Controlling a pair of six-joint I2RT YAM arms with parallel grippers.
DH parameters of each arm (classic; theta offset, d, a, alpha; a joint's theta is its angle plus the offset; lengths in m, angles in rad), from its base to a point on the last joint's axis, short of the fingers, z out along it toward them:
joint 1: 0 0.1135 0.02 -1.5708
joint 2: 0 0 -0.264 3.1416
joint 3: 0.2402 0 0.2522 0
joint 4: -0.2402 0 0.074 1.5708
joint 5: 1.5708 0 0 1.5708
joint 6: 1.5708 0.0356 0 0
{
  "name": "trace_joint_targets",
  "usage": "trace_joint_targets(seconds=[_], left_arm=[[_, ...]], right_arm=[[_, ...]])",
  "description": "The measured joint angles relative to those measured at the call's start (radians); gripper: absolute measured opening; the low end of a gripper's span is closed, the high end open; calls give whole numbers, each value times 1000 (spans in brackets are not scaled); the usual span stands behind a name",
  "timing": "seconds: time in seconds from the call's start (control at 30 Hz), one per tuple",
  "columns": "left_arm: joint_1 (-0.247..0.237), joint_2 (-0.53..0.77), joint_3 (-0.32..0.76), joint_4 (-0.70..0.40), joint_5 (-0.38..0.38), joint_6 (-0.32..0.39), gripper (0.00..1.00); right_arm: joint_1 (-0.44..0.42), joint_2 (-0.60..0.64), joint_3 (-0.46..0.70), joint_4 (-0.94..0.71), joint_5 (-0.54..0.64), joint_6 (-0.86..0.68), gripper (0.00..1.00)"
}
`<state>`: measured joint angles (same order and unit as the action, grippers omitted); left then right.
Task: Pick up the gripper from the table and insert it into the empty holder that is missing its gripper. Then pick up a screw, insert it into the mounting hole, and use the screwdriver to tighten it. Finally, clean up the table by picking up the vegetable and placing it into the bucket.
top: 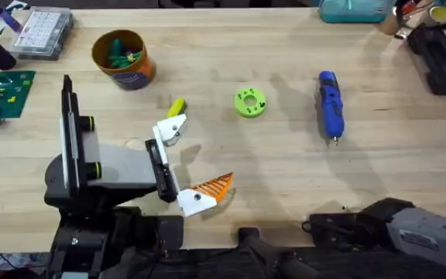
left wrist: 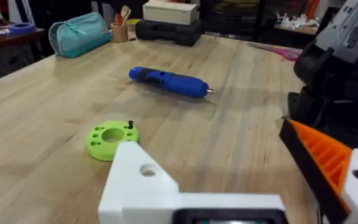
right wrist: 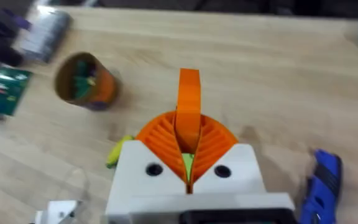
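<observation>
Two orange pads of the right tool (right wrist: 188,168) are clamped on the loose orange finger (right wrist: 189,93), whose long axis points straight ahead from the wrist. Its target, the bare white holder (top: 170,129), lies leftward across the worktop (top: 285,170) on the left tool (top: 188,159), which stands open, its other mount carrying a fixed finger (top: 211,187). So the right arm must probably reach across. Just beyond the holder lies the yellow vegetable (top: 176,105); farther off, the bucket (top: 122,58) holds small green pieces, hard to identify.

Matt plank-grained wooden table (top: 285,163)
</observation>
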<state>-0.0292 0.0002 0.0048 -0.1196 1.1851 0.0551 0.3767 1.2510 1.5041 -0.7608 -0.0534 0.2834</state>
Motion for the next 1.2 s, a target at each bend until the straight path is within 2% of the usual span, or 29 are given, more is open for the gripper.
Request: trace_joint_targets(seconds=[0.23,0.47,0.5,0.6,0.7,0.83,1.2], left_arm=[[0,0,0,0,0,0,986],[0,0,0,0,0,0,986],[0,0,0,0,0,0,986],[0,0,0,0,0,0,986],[0,0,0,0,0,0,986],[0,0,0,0,0,0,986],[0,0,0,0,0,0,986]], right_arm=[[-6,-92,-195,374,-153,7,10],[-76,-89,-414,638,-363,147,10],[-121,-84,-509,812,-482,234,10],[-168,-76,-603,999,-607,346,10],[-193,-49,-656,1069,-712,438,10],[-193,23,-682,1070,-853,504,10],[-192,141,-686,1091,-1146,554,10]])
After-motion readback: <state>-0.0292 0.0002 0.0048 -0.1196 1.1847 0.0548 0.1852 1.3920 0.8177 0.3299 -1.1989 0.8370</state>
